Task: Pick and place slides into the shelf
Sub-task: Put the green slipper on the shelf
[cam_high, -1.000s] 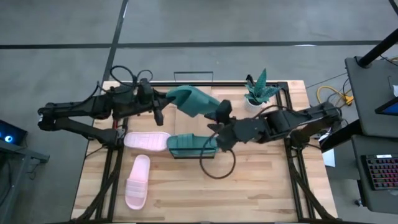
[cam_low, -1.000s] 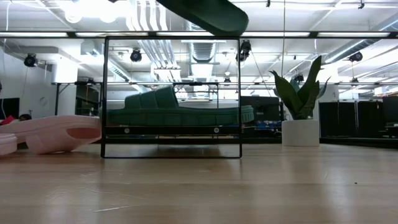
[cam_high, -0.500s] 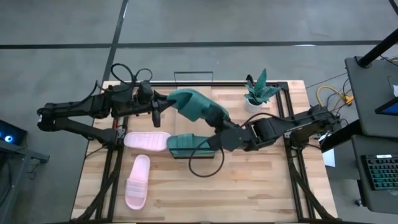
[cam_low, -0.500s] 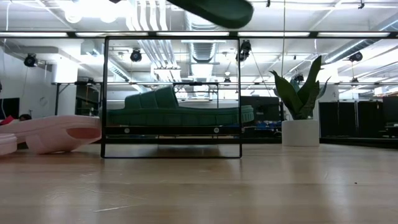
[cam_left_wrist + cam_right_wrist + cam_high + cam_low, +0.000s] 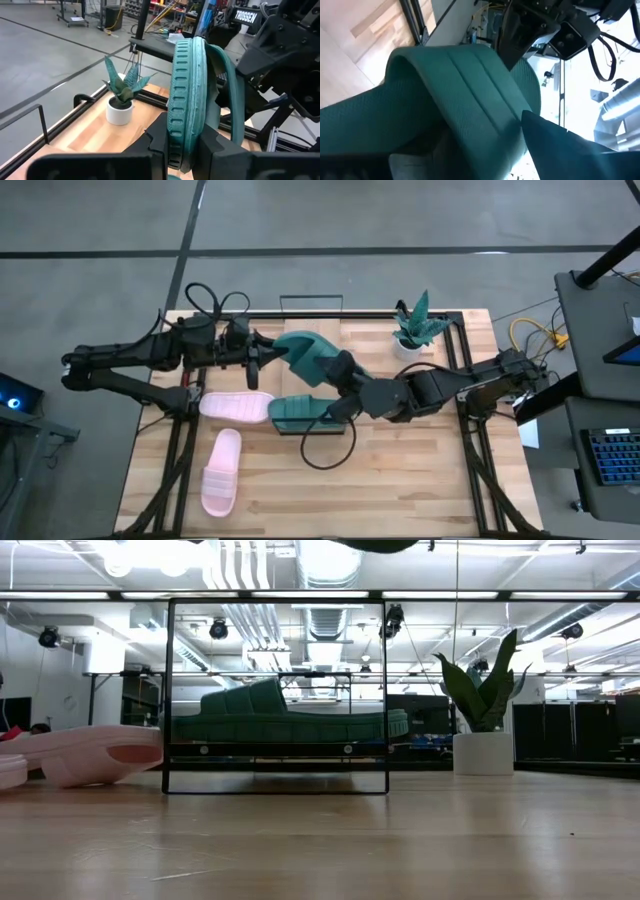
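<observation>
We see the wooden table (image 5: 400, 480) from above, with both arms reaching toward its middle. The shelf (image 5: 276, 750) stands near the centre, its black frame upright, and one dark teal slide (image 5: 285, 718) lies on its board. A second teal slide (image 5: 308, 352) hangs in the air above the shelf, between the two arms. Our left gripper (image 5: 262, 357) has its fingers clamped on one end of this slide, the sole held on edge between them in the left wrist view. Our right gripper (image 5: 342, 370) sits at the slide's other end, with a dark finger (image 5: 565, 150) lying against the strap; we cannot tell whether it is closed on the slide. Two pale pink slides remain on the table: one (image 5: 235, 405) just beside the shelf's left end, the other (image 5: 221, 471) nearer the front edge. The small potted plant (image 5: 414, 327) stands by the far right corner.
</observation>
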You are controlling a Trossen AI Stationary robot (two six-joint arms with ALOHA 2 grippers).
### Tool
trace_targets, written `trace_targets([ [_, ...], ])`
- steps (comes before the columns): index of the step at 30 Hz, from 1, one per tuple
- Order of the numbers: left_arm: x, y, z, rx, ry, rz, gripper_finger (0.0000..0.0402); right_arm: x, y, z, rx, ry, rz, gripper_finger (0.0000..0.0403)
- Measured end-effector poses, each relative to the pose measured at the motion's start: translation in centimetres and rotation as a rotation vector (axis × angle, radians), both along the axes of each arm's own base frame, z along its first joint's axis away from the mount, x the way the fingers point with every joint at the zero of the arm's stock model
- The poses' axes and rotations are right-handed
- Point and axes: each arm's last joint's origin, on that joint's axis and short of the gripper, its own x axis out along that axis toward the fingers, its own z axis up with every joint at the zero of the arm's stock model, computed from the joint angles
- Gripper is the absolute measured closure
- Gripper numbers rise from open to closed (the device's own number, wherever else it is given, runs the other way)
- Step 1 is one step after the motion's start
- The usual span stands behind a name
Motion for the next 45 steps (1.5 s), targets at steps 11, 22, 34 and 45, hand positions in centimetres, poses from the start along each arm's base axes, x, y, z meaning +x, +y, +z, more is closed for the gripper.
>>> trace_targets([
  [11,0.3,0.3,-0.1,0.03,0.008,0.015,0.0378,0.3,0.2,-0.3,0.08,-0.038,0.026,0.0221],
  [22,0.6,0.4,0.1,0.263,0.032,0.004,0.0308,0.3,0.0,0.0,0.119,-0.078,0.015,0.0384],
  [34,0.4,0.3,0.3,0.893,0.139,-0.109,0.027,-3.8,-4.0,2.2,0.509,-0.08,0.109,0.0393],
  [45,1.4,0.9,0.0,1.117,0.253,-0.036,0.0269,-5.3,-10.2,3.0,0.798,-0.066,0.168,0.0394],
])
